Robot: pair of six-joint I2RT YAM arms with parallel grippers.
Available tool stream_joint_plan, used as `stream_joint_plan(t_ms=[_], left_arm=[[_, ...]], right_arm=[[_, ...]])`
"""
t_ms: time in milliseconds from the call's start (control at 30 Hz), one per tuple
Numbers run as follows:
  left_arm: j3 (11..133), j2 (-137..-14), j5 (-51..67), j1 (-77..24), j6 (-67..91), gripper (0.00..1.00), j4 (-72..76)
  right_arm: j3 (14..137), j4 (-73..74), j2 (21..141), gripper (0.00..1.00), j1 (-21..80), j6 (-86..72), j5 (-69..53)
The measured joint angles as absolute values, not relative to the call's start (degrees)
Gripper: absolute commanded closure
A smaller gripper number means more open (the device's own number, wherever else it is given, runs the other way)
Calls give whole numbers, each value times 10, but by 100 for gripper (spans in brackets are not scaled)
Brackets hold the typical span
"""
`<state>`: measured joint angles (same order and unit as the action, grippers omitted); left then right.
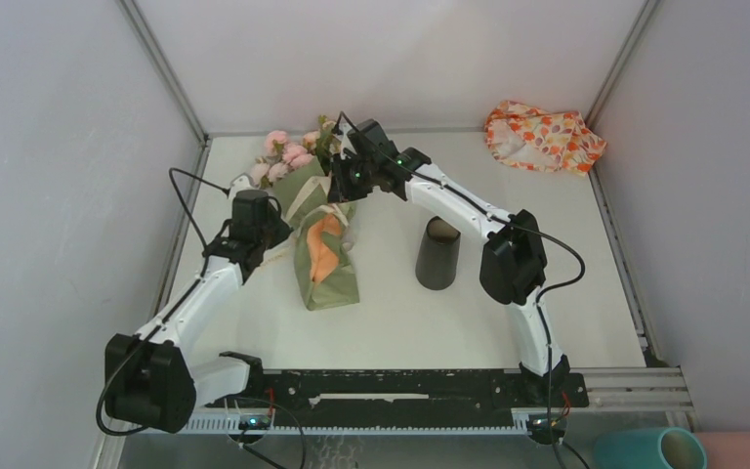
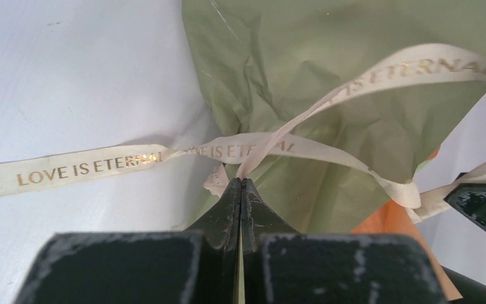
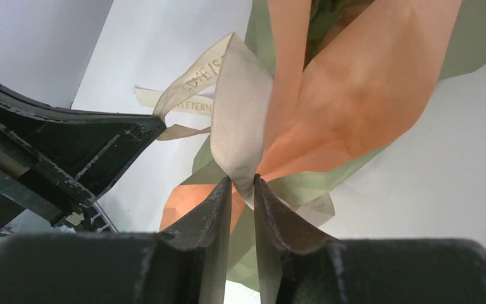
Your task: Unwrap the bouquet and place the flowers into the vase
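Pinching the ribbon (image 2: 88, 166) at the bouquet (image 1: 324, 256), the left end effector (image 2: 240, 183) is clamped tight; right end effector (image 3: 242, 183) narrowly parted around a ribbon loop.

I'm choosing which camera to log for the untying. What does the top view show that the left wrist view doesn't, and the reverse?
Only top: the vase, the roses and a patterned cloth in the far right corner. Only left wrist: the gold lettering on the ribbon, and the left hand shut on that ribbon. Both: the green wrap.
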<state>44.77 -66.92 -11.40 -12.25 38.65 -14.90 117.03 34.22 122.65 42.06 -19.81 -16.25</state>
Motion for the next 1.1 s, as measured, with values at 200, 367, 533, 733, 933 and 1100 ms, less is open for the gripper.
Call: stream_joint_plan(t_ms=[200, 367, 533, 733, 933, 1100], left_arm=[[448, -639, -119, -122, 386, 100, -156], [448, -588, -125, -122, 385, 98, -171], [451, -562, -135, -122, 384, 98, -183], [451, -566, -136, -122, 384, 98, -194], [451, -571, -133, -122, 382, 91, -193], [450, -571, -127, -122, 378, 84, -180]], right_arm=[[1164, 343, 1227, 72, 420, -198, -163], [1163, 343, 1227, 86, 420, -198, -162], [1170, 351, 1227, 90, 420, -197, -157], [1185, 358, 1205, 93, 422, -197, -156], [1186, 336, 1125, 92, 434, -198, -200], [1181, 284, 1056, 92, 455, -199, -257]])
